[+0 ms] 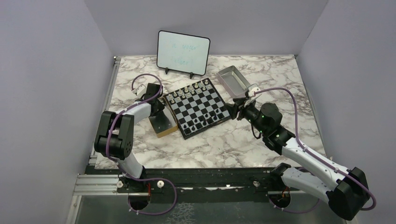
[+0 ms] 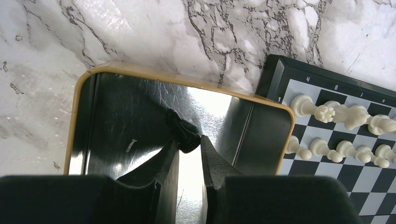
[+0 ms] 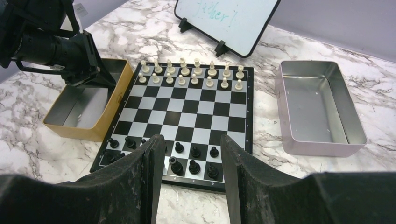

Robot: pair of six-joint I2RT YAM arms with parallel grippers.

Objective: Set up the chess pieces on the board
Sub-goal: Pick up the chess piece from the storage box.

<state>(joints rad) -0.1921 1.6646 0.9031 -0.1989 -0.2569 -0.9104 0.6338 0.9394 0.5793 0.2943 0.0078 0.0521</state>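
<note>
Pinching black piece (image 2: 187, 137) in tan box (image 2: 140, 73), left jaws, right jaws spread near board (image 3: 187, 105)

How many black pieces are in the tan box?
1: a black piece held in the left gripper, inside the tan box. The gripper hides some floor, so others may be hidden.

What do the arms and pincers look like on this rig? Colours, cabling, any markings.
Both arms match: the left arm and right arm have pale grey-white link shells between chunky black joint housings. A purple cable runs outside each, looping free near the wrist. Small green lights show on the right arm's joints. The left pincer and right pincer have matte black, tapering fingers. No legible markings.
</note>
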